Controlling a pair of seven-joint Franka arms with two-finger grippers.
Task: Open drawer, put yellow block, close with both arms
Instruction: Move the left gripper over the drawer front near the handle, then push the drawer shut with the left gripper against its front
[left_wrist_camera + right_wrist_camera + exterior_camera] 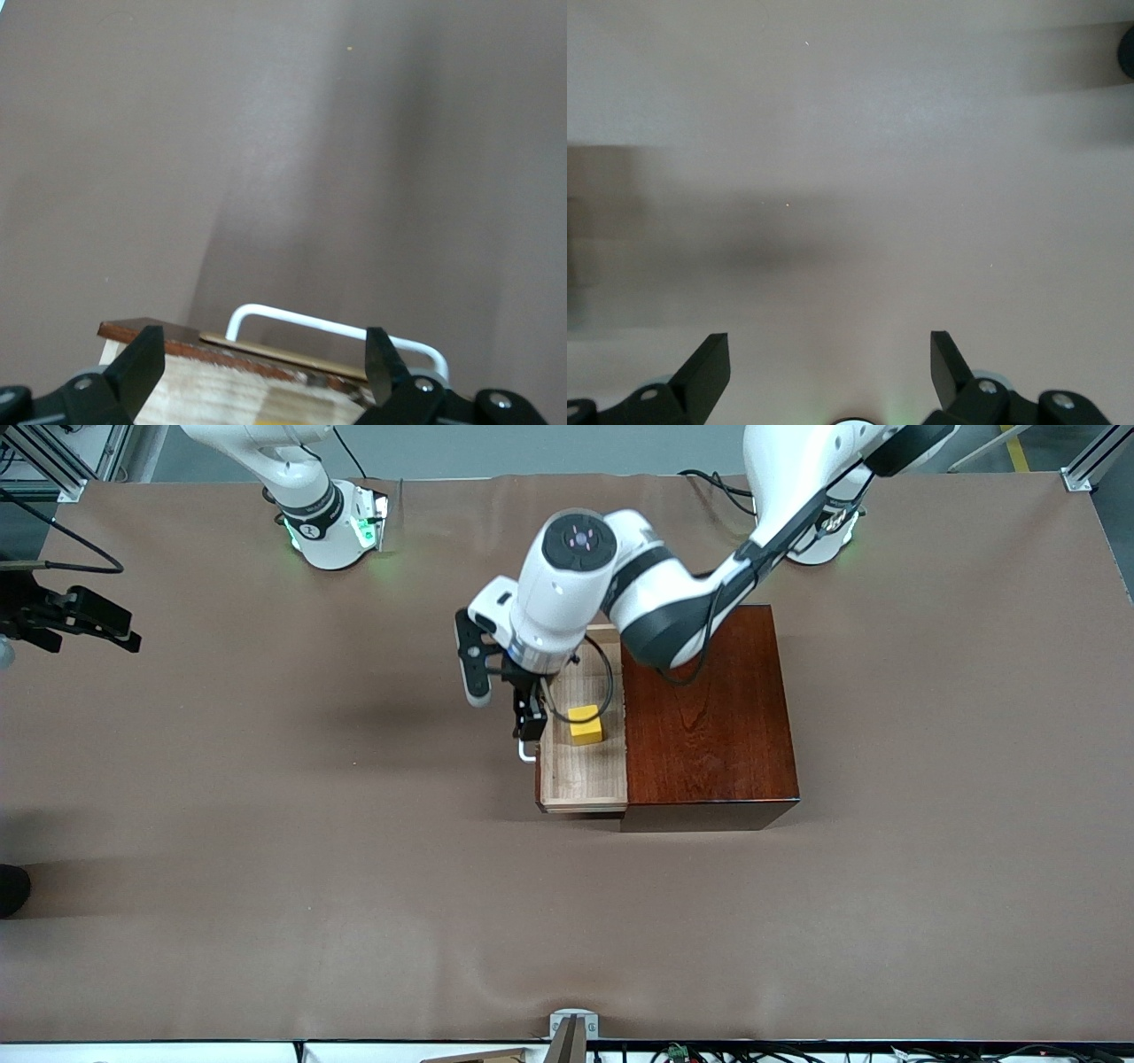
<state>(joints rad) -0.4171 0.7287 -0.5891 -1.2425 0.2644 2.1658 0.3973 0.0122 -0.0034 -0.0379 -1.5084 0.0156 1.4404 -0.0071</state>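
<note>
Brown cloth covered the whole table point(266, 886), bare apart from the dark reddish-brown wooden box point(709, 717) near its middle. Its drawer point(580, 784) stood pulled out toward the right arm's end, and the yellow block point(586, 724) already lay inside, so only the closing seemed left. The left gripper point(530, 724) hung over the drawer's front edge by the white handle point(337, 326), fingers spread and empty. The right gripper point(830, 367) waited at the table's edge, jaws wide apart. Nothing blocked the drawer's path.
</note>
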